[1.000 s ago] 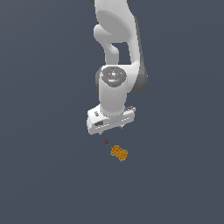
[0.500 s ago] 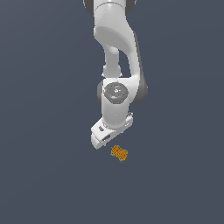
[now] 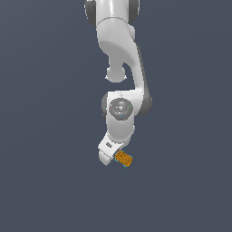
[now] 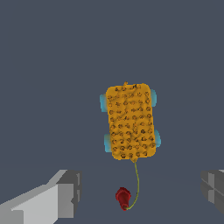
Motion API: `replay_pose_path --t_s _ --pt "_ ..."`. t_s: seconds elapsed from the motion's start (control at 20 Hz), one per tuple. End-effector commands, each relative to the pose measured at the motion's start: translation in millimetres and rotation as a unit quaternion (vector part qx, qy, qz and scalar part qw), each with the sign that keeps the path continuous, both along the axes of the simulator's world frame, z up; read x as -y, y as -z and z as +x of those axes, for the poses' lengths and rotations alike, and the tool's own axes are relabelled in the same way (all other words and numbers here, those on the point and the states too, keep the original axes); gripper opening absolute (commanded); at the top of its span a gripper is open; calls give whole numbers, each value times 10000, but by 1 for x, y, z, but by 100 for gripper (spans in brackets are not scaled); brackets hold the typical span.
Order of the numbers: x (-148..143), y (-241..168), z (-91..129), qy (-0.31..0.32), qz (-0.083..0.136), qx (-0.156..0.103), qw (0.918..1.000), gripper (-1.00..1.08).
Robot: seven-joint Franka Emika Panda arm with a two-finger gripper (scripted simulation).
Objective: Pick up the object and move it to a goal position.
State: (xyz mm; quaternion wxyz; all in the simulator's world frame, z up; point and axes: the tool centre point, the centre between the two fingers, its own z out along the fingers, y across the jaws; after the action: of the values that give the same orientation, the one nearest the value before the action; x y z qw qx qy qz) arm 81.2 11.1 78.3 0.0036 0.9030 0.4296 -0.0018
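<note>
Hand (image 4: 135,192) spread wide, holding nothing: in the wrist view one finger (image 4: 52,199) and the other (image 4: 214,190) sit far apart at the frame edges with open counter between them. The orange block (image 4: 130,121) lies flat on the counter (image 4: 52,65), ahead of the finger line and not yet between the fingers, long axis running away from the camera, so the long sides with the teal-blue edge nubs face the two fingers; that looks like an alignment for closing across the narrow width. A small red knob (image 4: 123,197) lies between the fingers, joined to the block's near end by a thin greenish cord; hard to say what it is. In the exterior view the hand (image 3: 110,153) is low and tilted, with the orange block (image 3: 123,159) just beside it on the exterior view's right; touching or not cannot be told there, and the finger gap is hidden by the hand body. That view does give the arm pose: the white arm comes down from above, the wrist bent over the block, low over the counter (image 3: 45,181). The wrist view gives the spread, the grid pattern, the cord and the red knob, none of which the exterior view resolves. Judged step: approach before the grasp, block not lifted.
</note>
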Motion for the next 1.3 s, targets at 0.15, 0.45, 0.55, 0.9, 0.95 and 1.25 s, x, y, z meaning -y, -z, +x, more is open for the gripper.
replay_pose_path --t_s 0.15,0.45,0.55,0.9,0.95,1.25 --pt "-2 9 5 -361 29 0 9993 100" --pt "-2 13 7 -488 40 -1 9988 100" --pt "-2 13 6 -465 38 -4 9989 100" --pt "-2 38 6 -475 38 -3 9989 100" --pt "-3 44 6 -481 39 -2 9988 100" --pt "-2 63 6 -488 39 -2 9988 100"
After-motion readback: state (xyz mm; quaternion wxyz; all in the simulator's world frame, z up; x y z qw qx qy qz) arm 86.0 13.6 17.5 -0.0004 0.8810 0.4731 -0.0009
